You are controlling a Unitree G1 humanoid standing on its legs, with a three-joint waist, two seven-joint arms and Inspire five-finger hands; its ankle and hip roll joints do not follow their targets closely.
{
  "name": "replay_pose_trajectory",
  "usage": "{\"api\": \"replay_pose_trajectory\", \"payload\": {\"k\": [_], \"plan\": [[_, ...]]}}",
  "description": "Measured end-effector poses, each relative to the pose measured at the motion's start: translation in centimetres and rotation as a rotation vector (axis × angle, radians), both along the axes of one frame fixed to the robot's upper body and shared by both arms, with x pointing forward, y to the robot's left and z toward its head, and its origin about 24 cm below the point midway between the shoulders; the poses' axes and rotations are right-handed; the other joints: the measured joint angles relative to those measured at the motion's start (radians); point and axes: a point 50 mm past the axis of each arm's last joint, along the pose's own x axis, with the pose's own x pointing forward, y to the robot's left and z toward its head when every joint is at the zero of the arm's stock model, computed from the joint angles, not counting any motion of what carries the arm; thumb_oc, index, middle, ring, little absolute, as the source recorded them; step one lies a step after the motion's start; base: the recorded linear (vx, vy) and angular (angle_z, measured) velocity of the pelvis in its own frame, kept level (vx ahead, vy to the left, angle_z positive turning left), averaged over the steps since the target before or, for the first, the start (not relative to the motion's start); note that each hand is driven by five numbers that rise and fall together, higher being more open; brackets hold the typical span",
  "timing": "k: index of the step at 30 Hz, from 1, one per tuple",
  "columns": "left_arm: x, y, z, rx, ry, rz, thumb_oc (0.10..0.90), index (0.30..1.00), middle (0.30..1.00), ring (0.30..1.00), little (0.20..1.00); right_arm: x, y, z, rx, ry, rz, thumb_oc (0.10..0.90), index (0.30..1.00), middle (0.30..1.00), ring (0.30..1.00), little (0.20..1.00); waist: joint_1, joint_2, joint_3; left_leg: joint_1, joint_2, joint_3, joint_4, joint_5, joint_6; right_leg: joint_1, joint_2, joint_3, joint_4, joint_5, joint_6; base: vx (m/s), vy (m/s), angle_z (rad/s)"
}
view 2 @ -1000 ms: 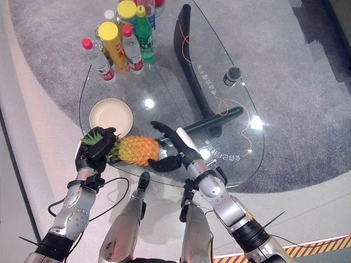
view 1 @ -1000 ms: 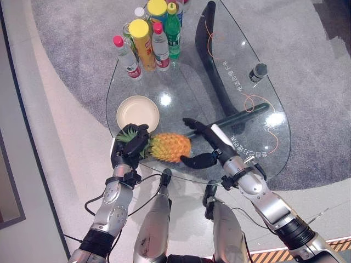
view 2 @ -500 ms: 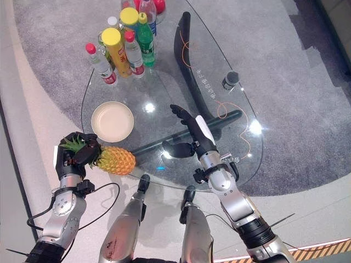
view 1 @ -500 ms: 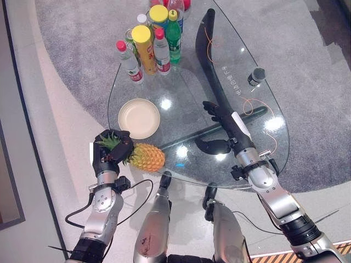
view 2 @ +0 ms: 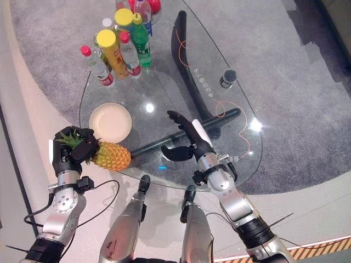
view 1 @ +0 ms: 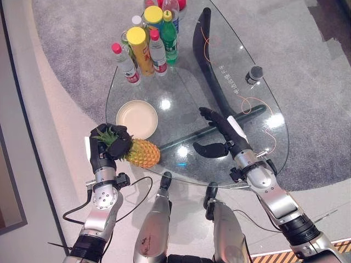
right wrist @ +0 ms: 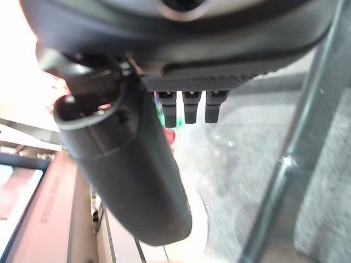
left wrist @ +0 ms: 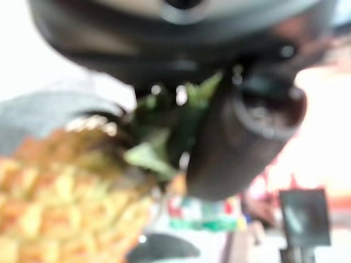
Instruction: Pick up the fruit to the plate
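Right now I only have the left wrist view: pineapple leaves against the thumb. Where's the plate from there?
Observer: The plate sits empty on the glass table, just beyond the pineapple that the left hand grips by its crown.
Operator: Is the right hand in the way?
Observer: No. The right hand is open over the right side of the table, holding nothing.

Round cream plate (view 1: 137, 119) sits left of centre on the glass counter (view 1: 181, 87); the yellow pineapple (view 1: 141, 153) hangs from the left hand, just below it in view, plastic bottles (view 1: 145, 44) cluster at upper left.
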Motion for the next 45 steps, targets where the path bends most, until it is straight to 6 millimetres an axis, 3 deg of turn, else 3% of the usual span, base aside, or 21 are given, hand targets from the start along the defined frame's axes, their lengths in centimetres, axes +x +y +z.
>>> {"api": "replay_pose_trajectory", "payload": {"k": [9,16,22,25,35,45], "plan": [[1.5,1.2,2.5,0.208,-0.103,0.127,0.1,0.3,0.3,0.3,0.2,-0.2,1.5,-4.3,-0.082,0.198,0.079,0.8,0.9,0.9,0.9,0.9,-0.013,0.0,0.0,-0.014,0.002,0.004,0.004,-0.005,0.001,-0.026,0.002,0.007,0.023,-0.006,-0.003,-0.04,0.021,-0.02],[3.6,1.4,4.0,0.293,-0.161,0.233,0.1,0.3,0.3,0.3,0.2,0.2,2.2,-4.8,-0.095,0.242,0.11,0.8,0.9,0.9,0.9,0.9,-0.02,0.0,0.0,-0.07,0.012,0.015,0.031,-0.005,-0.012,-0.085,0.016,0.022,0.037,0.002,-0.009,-0.04,0.039,-0.07],[4.4,1.8,5.1,0.405,-0.196,0.254,0.1,0.3,0.3,0.3,0.2,0.8,2.8,-3.8,-0.105,0.213,0.136,0.8,0.9,0.9,0.9,0.9,-0.046,-0.002,-0.001,-0.092,0.012,0.018,0.034,-0.006,-0.012,-0.105,0.016,0.025,0.037,0.003,-0.008,-0.04,0.019,-0.01],[5.5,1.8,7.0,0.447,-0.263,0.279,0.1,0.3,0.3,0.3,0.2,1.7,3.3,-3.1,-0.138,0.205,0.154,0.8,0.9,0.9,0.9,0.9,-0.058,-0.003,-0.001,-0.139,0.013,0.018,0.052,-0.006,-0.013,-0.15,0.017,0.025,0.051,0.006,-0.01,-0.03,0.022,0.01],[6.3,1.9,10.3,0.551,-0.411,0.389,0.1,0.3,0.3,0.3,0.2,1.3,3.9,-5.0,-0.199,0.328,0.205,0.8,0.9,0.9,0.9,0.9,-0.085,-0.022,0.0,-0.238,0.016,0.018,0.071,-0.006,-0.014,-0.24,0.023,0.026,0.05,0.018,-0.011,-0.03,0.044,-0.01],[6.9,2.8,11.7,0.583,-0.444,0.468,0.1,0.3,0.3,0.3,0.2,1.7,4.1,-4.4,-0.208,0.311,0.212,0.8,0.9,0.9,0.9,0.9,-0.105,-0.035,0.0,-0.293,0.016,0.018,0.085,-0.006,-0.014,-0.284,0.023,0.023,0.049,0.023,-0.01,-0.01,0.043,0.01]]}}
